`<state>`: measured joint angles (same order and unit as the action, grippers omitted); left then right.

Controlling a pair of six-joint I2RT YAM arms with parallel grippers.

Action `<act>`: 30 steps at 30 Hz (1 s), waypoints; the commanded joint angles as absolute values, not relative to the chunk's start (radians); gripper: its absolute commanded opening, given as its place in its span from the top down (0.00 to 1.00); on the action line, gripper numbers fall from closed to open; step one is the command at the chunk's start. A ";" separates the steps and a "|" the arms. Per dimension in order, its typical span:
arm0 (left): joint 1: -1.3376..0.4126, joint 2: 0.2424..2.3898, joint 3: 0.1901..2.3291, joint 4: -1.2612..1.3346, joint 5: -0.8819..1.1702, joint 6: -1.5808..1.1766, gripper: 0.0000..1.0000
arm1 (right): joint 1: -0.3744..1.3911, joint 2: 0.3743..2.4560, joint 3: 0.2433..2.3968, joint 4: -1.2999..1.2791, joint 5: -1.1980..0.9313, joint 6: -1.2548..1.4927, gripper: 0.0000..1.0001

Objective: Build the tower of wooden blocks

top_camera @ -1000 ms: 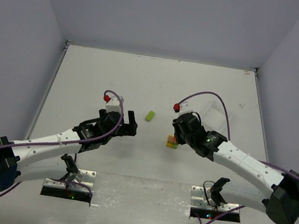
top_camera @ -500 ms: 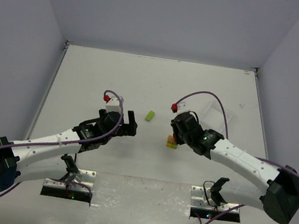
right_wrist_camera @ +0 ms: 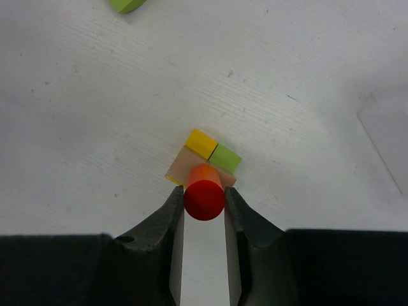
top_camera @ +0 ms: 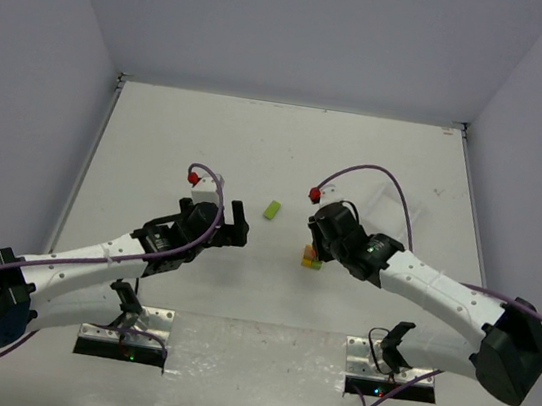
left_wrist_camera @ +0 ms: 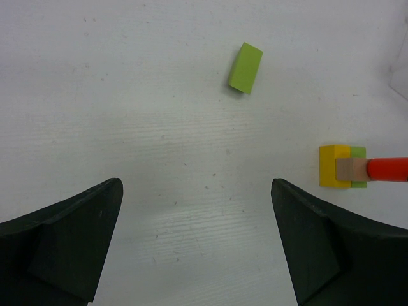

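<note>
The tower was a low cluster on the white counter. A yellow block and a lime green cube sat touching side by side, with a plain tan block lying across them.

The right pincer was clenched on a red-orange cylinder, gripping its round sides directly over the tan block. The cylinder's lower end met or nearly met that block, and the views did not settle which.

The left pincer hung released with its jaws wide and nothing between them, well apart from the tower on its left side. A loose lime green block lay flat on the counter near the tower, on the side farther from the arm bases and toward the left arm.

These pieces looked like light, stiff painted wood, likely smooth. The cylinder gave the fingers only narrow lines of contact, so it could probably twist or slip if squeezed off-centre, and it would roll if it toppled. The tan block rested on two small supports, so pressure away from its middle would likely tip it. The loose green block seemed best taken across its narrow width, on the flat faces.
</note>
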<state>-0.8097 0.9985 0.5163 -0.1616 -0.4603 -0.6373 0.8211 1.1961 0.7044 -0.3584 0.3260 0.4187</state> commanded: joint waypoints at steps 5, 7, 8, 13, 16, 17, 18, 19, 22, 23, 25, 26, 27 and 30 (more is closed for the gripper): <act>-0.796 0.987 0.540 -0.139 -0.465 -0.641 0.00 | 0.828 1.215 0.756 -0.324 0.325 0.422 0.95; -0.796 0.988 0.540 -0.139 -0.466 -0.641 0.00 | 0.828 1.218 0.756 -0.324 0.326 0.424 0.95; -0.796 0.988 0.540 -0.138 -0.466 -0.641 0.00 | 0.828 1.219 0.756 -0.324 0.327 0.425 0.95; -0.796 0.991 0.538 -0.140 -0.466 -0.640 0.00 | 0.828 1.219 0.758 -0.330 0.325 0.433 0.93; -0.796 0.993 0.538 -0.135 -0.466 -0.641 0.00 | 0.828 1.218 0.758 -0.332 0.324 0.433 0.90; -0.798 0.994 0.538 -0.135 -0.466 -0.641 0.00 | 0.828 1.218 0.759 -0.334 0.325 0.433 0.89; -0.796 0.995 0.538 -0.136 -0.468 -0.641 0.00 | 0.828 1.218 0.759 -0.337 0.329 0.435 0.88; -0.797 0.997 0.537 -0.137 -0.469 -0.641 0.00 | 0.828 1.219 0.759 -0.339 0.331 0.437 0.88; -0.797 0.999 0.537 -0.137 -0.467 -0.640 0.00 | 0.828 1.223 0.760 -0.341 0.335 0.441 0.86; -0.797 0.999 0.537 -0.138 -0.466 -0.641 0.00 | 0.828 1.223 0.761 -0.342 0.336 0.444 0.84; -0.796 0.999 0.538 -0.138 -0.466 -0.641 0.00 | 0.828 1.221 0.764 -0.347 0.337 0.448 0.81; -0.796 0.999 0.538 -0.138 -0.466 -0.640 0.00 | 0.828 1.221 0.764 -0.349 0.341 0.450 0.78; -0.796 0.999 0.538 -0.138 -0.466 -0.640 0.00 | 0.828 1.221 0.764 -0.351 0.344 0.451 0.76; -0.796 0.999 0.538 -0.138 -0.466 -0.641 0.00 | 0.828 1.220 0.765 -0.353 0.350 0.462 0.66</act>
<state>-0.8097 0.9997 0.5159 -0.1616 -0.4606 -0.6373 0.8219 1.2228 0.7181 -0.3675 0.3176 0.4377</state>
